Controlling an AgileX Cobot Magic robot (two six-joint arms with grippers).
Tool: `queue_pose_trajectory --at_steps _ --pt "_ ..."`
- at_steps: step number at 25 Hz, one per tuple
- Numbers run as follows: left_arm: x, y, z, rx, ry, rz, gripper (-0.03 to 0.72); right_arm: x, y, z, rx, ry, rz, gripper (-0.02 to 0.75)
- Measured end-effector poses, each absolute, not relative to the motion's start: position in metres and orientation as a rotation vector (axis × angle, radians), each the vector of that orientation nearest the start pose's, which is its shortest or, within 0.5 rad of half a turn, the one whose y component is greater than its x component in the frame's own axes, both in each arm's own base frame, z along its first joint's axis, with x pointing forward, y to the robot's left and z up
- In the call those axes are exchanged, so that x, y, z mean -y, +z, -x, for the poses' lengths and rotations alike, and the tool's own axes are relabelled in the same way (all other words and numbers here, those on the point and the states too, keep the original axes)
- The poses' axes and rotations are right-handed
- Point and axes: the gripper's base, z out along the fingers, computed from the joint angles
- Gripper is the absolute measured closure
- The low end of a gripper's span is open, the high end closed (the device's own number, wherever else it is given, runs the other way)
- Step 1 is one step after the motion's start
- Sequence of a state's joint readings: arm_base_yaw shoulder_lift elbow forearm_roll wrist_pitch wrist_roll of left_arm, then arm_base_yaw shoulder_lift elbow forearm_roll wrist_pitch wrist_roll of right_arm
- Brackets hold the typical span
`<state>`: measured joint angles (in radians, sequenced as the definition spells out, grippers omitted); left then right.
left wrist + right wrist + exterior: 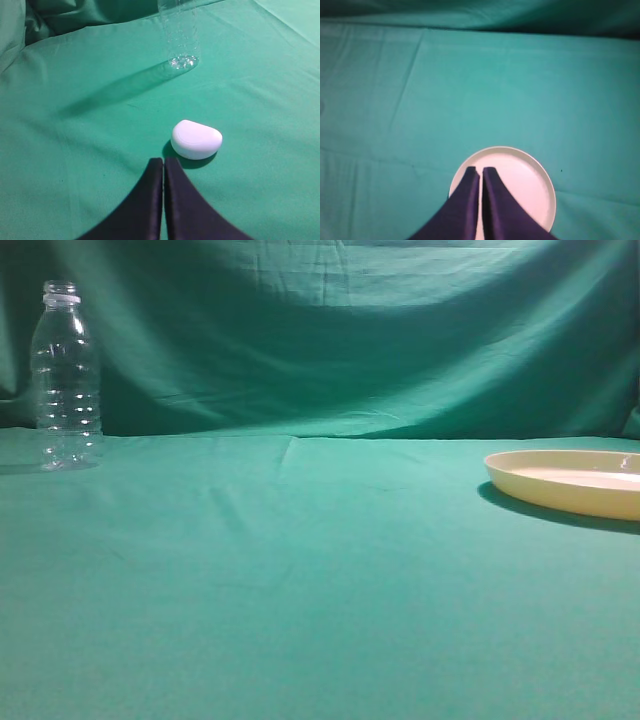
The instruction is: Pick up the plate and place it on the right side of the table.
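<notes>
The cream-yellow plate (pixel 570 483) lies flat on the teal-green table (pixel 300 570) at the right edge of the exterior view, partly cut off by the frame. In the right wrist view the plate (pixel 530 185) lies below my right gripper (pixel 480 171), whose jaws are shut and empty, high above the plate's left half. My left gripper (pixel 163 161) is shut and empty over the bare cloth. Neither gripper shows in the exterior view.
A clear plastic bottle (pixel 67 380) stands upright at the far left, also in the left wrist view (pixel 181 40). A small white rounded object (pixel 196 139) lies on the cloth just ahead and right of the left gripper. A green backdrop hangs behind the table.
</notes>
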<state>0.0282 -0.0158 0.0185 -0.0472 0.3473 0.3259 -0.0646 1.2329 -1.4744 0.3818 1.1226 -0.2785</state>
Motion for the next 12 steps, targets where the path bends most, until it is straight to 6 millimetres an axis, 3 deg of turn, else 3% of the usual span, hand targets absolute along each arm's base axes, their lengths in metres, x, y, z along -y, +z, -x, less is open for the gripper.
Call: queue_pose_trajectory --at_steps 2,5,12 --pt "0.0 0.177 -0.053 -1.822 0.203 -0.243 0.688 -0.017 0.458 -0.205 -2.214 0.292 0.233 0.738" --pt "0.0 0.177 -0.053 -1.822 0.203 -0.243 0.688 -0.02 0.461 -0.163 -2.127 0.271 0.235 0.738" --pt "0.0 0.177 -0.053 -1.822 0.203 -0.243 0.688 -0.022 0.414 -0.09 -1.969 0.226 0.185 0.738"
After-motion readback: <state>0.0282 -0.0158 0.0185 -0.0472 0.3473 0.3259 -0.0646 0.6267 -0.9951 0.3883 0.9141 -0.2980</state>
